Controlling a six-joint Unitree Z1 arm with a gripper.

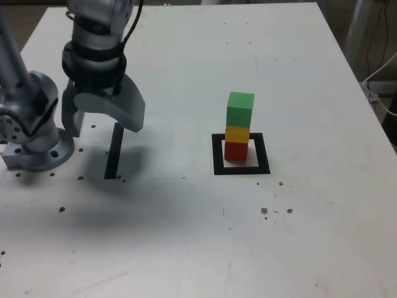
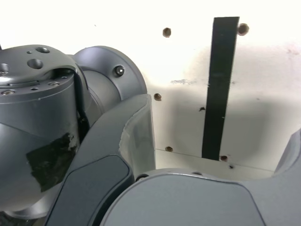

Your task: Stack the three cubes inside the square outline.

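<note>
While the hand (image 1: 105, 124) hovers, black strip (image 1: 115, 151) below, arm base (image 1: 38, 152) beside.

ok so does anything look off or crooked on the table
Nothing is spilled. The green cube sits on the yellow cube, above the red cube, all upright. The one oddity: the stack stands inside the square outline but nearer its side toward the exterior view's left, not centred.
</note>
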